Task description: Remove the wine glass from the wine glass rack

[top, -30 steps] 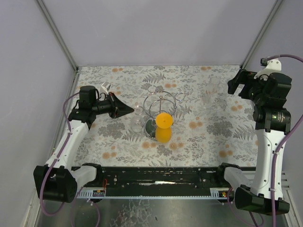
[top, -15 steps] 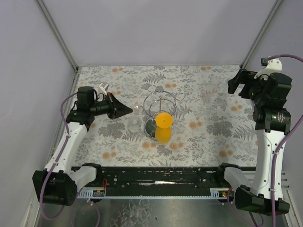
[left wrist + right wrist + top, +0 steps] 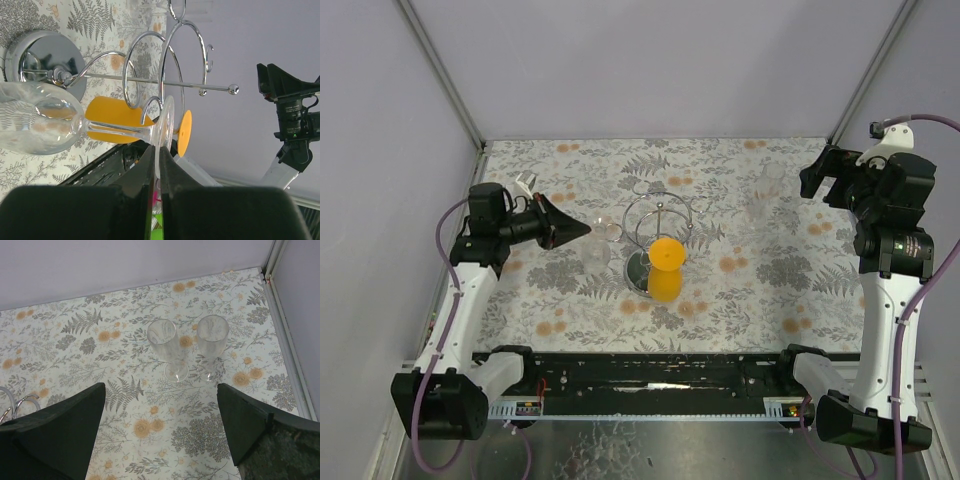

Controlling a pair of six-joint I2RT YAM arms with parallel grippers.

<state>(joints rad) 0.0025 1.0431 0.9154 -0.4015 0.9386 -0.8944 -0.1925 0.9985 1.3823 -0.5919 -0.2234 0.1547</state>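
Observation:
The wine glass rack (image 3: 660,222) stands mid-table, a chrome wire stand with a round disc base; the left wrist view shows its post (image 3: 150,81) and base (image 3: 45,52). An orange wine glass (image 3: 666,268) hangs from it, also in the left wrist view (image 3: 112,125). My left gripper (image 3: 582,230) is shut on the foot of a clear wine glass (image 3: 597,252), held upside down just left of the rack. In the left wrist view the foot (image 3: 167,125) sits between my fingers (image 3: 159,150), next to a curled loop. My right gripper (image 3: 828,180) is open, raised at the back right.
Two clear glasses (image 3: 167,347) (image 3: 212,340) stand upright on the floral table near the back right corner, below my right gripper (image 3: 161,390). They show faintly in the top view (image 3: 760,195). Grey walls close the left, back and right sides.
My left gripper has drawn back to the left with the clear wine glass, away from the rack's centre. The right arm has not moved.

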